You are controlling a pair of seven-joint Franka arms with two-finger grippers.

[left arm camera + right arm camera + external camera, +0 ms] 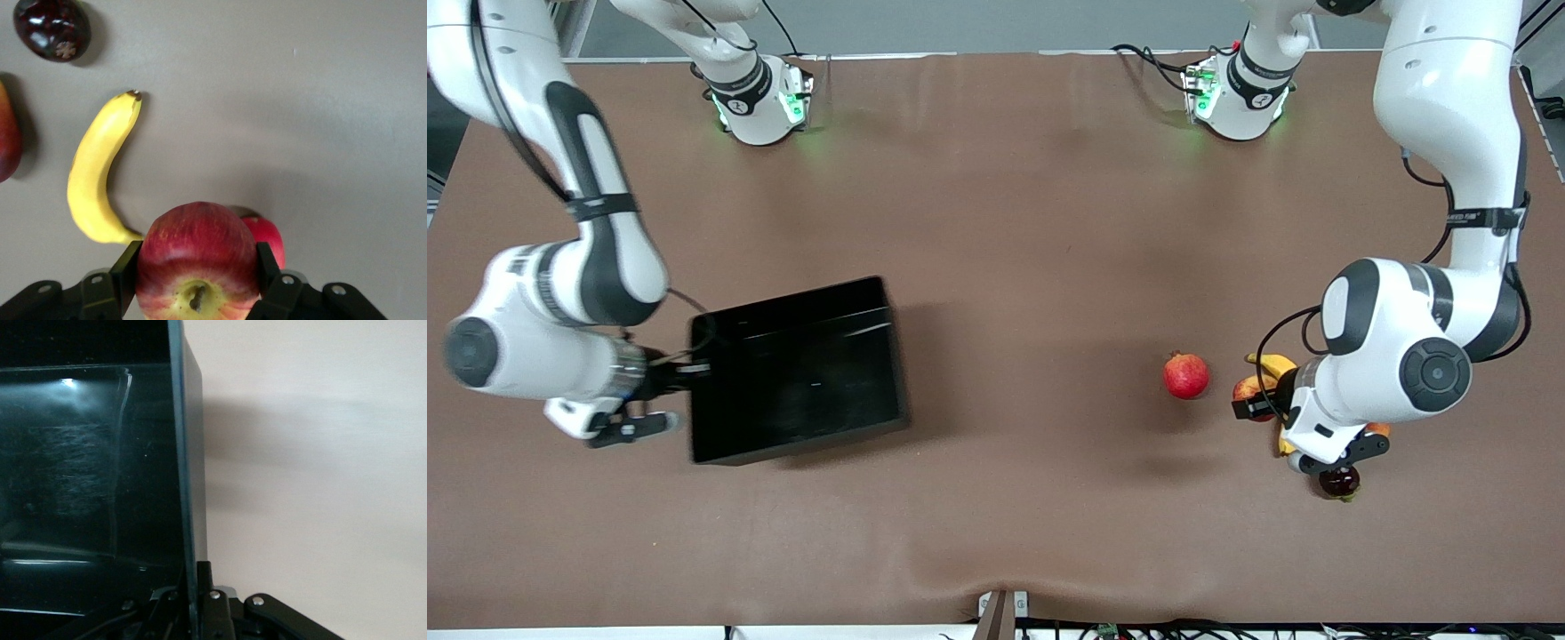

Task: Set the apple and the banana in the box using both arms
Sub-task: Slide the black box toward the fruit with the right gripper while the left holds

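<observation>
Brown cloth covers the table [1014, 222], and both of my arms reach down onto it from their bases.

My left gripper [199, 280] holds the apple [198, 260] between its two fingers [127, 270], one pressed to each side, stem dimple facing the wrist camera. It hangs over the fruit cluster at the left arm's end of the table. Below it lie the banana [97, 177], a red-yellow mango [8, 137] and a dark round fruit [52, 28]. A pomegranate [1185, 374] sits apart from that cluster, toward the table's middle.

My right gripper [190, 603] is clamped shut on the box [796, 369], pinching the wall that faces the right arm's end of the table. That wall runs edge-on through the right wrist view, with the glossy black inside on one side and bare cloth on the other. No fruit shows in the box.
</observation>
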